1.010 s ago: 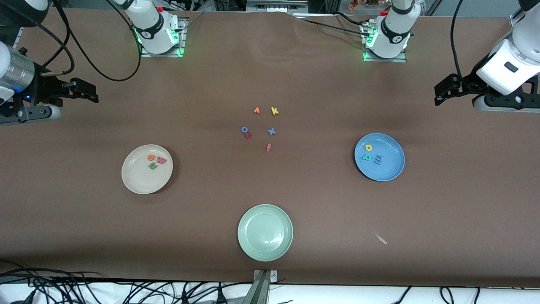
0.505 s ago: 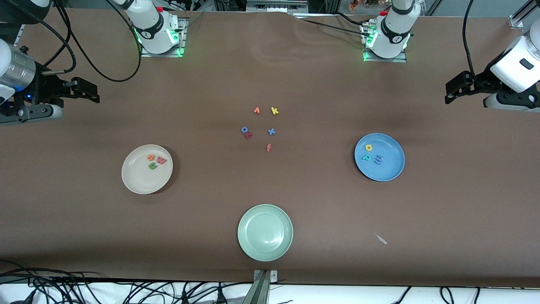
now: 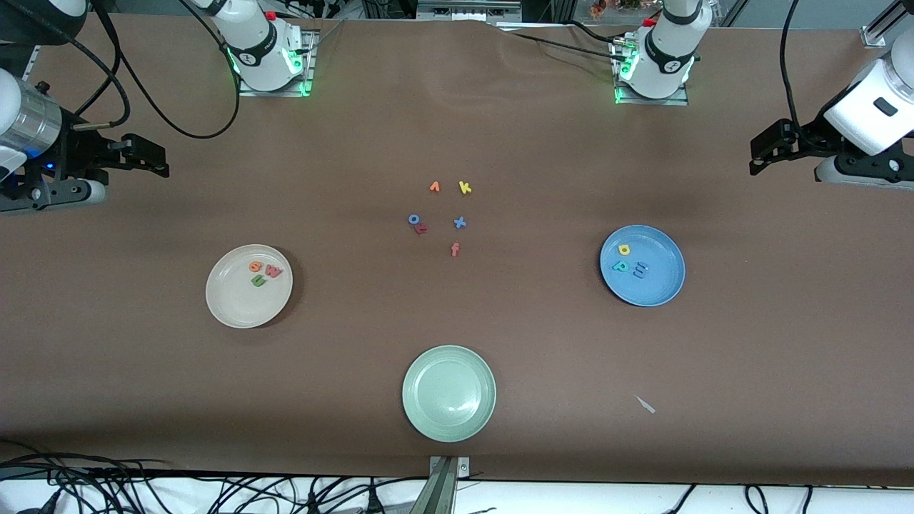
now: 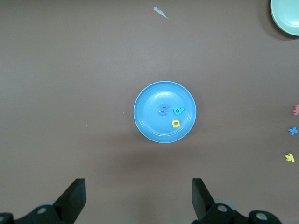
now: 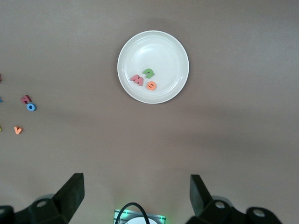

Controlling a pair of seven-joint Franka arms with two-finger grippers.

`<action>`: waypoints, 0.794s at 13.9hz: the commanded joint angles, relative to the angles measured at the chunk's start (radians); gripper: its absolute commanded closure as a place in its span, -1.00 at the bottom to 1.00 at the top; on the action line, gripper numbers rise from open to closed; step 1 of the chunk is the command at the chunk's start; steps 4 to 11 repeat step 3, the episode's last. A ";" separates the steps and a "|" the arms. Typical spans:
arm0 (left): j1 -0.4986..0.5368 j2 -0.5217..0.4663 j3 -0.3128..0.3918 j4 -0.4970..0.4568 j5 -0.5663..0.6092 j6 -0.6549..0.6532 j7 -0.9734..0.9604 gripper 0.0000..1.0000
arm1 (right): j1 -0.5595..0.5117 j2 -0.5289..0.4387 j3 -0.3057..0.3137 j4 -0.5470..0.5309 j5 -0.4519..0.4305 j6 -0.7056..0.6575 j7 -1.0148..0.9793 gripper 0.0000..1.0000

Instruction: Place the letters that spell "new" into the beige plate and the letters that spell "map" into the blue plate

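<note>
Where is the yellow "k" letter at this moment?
In the front view, the yellow "k" lies on the bare table near the middle, beside the small orange "v" and farther from the front camera than the blue "x".

Left pincer [image 3: 761,151] has risen outward (right pincer [image 3: 153,158] barely shifted).

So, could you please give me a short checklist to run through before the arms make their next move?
1. Green n, orange e and pink w in the beige plate: ok.
2. Blue m, teal p and yellow a in the blue plate: ok.
3. Spare letters, such as the yellow k and blue x, on the table outside every plate: ok.
4. Pale green plate holds no letters: ok.
5. Left gripper open, holding nothing: ok.
6. Right gripper open, holding nothing: ok.
</note>
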 commanded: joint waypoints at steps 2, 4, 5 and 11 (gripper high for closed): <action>-0.004 0.011 -0.001 0.029 -0.015 -0.014 0.022 -1.00 | 0.005 0.014 0.002 0.029 -0.026 -0.007 -0.009 -0.99; -0.004 0.011 -0.001 0.029 -0.014 -0.014 0.022 -1.00 | 0.005 0.014 0.004 0.029 -0.026 -0.008 -0.008 -0.99; -0.004 0.011 -0.001 0.029 -0.014 -0.014 0.022 -1.00 | 0.005 0.014 0.004 0.029 -0.026 -0.008 -0.008 -0.99; -0.004 0.011 -0.001 0.029 -0.014 -0.014 0.022 -1.00 | 0.005 0.014 0.004 0.029 -0.026 -0.008 -0.008 -0.99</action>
